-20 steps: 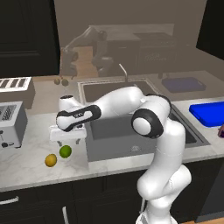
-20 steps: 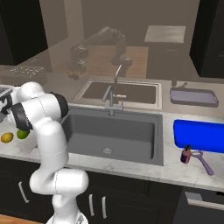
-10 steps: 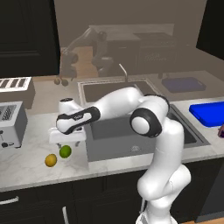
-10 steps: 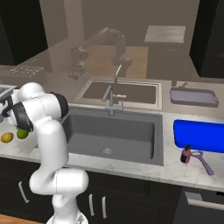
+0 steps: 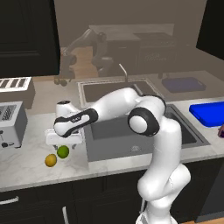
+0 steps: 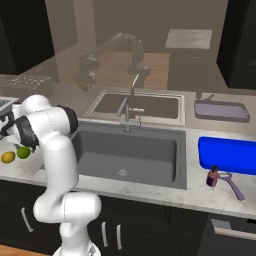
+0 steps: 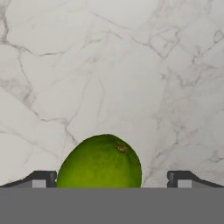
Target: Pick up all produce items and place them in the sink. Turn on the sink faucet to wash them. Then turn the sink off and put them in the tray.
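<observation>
A green lime-like fruit [image 5: 63, 151] [image 6: 23, 152] [image 7: 100, 162] lies on the marble counter left of the sink [image 5: 188, 131] [image 6: 150, 165]. A yellow lemon-like fruit [image 5: 50, 160] [image 6: 7, 157] rests just beside it. My gripper [image 5: 62, 147] [image 7: 111, 178] hangs directly over the lime, open, with one finger on each side of the fruit and space between. The silver faucet [image 5: 124, 72] [image 6: 127, 105] rises behind the basin. To the right of the sink lies the blue tray [image 5: 210, 113] [image 6: 227, 155].
A toaster [image 5: 9, 124] stands at the left edge of the counter. A purple utensil [image 6: 227, 180] lies in front of the tray. A dark reflection of the tray [image 6: 221, 110] shows at the back right. My own arm reaches across the sink's left rim.
The gripper has sunk lower over the lime; the lime has shifted slightly toward the lemon, which has not moved.
</observation>
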